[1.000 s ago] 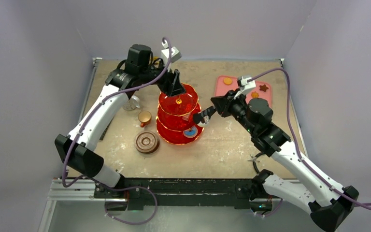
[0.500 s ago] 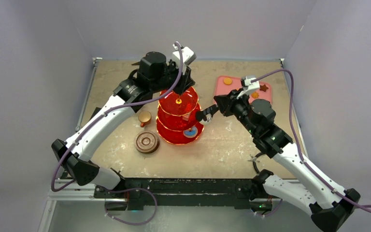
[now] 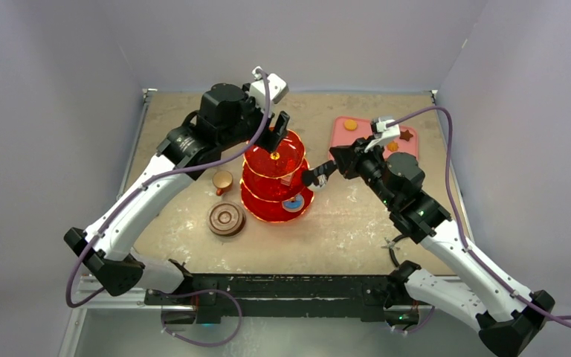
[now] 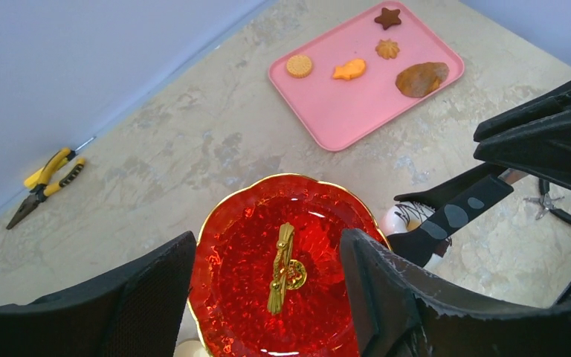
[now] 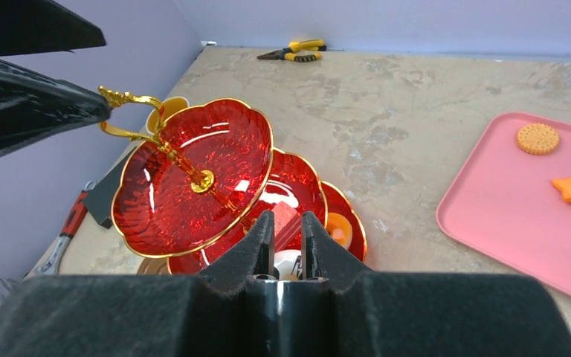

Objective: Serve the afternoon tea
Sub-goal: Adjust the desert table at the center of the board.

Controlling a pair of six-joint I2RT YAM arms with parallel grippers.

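**Tea stand mid-table, both arms crowding it**

Watching from my remote seat. The red translucent three-tier stand sits upright in the middle of the overhead frame, with its gold handle poking up from the top tier.

My left gripper hangs right over that top tier. Its fingers are spread wide and grip nothing, and in its wrist view the handle lines up between them. In the right wrist view one fingertip sits right at the handle's loop, but I can't tell if it touches.

My right gripper comes in from the right of the frame, fingers squeezed nearly together on a pair of black tongs. The tong tips pinch a small white pastry just beside the stand's right edge. A round blue-and-brown pastry lies on the bottom tier.

Left of the stand is a small brown cup. Below it in the frame, set apart, is a brown saucer.

The pink rectangular tray with five biscuits is at upper right. Yellow-handled pliers lie by the far wall.
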